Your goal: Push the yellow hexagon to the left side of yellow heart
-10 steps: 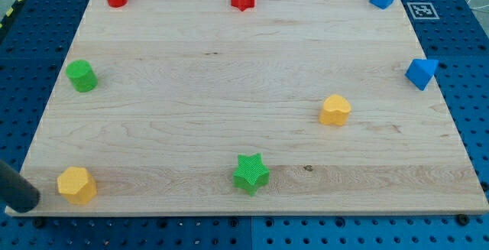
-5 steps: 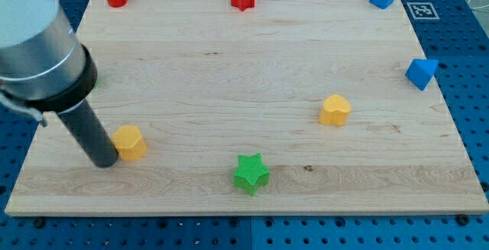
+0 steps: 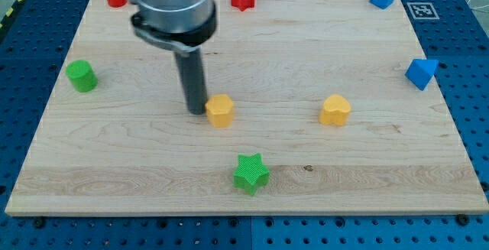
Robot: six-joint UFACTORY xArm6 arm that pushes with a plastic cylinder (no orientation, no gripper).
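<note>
my tip (image 3: 196, 111) touching yellow hexagon (image 3: 220, 111) on its left, yellow heart (image 3: 335, 110) well to the right

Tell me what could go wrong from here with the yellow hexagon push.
1. My tip touches the yellow hexagon block on its left; an off-centre push may let it slip sideways.
2. Pushing too far right could knock the yellow heart block out of place.
3. A downward drift risks hitting the green star block.

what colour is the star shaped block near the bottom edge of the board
Green. The star block shows clearly in the camera view, the only view, near the view's bottom.
</note>
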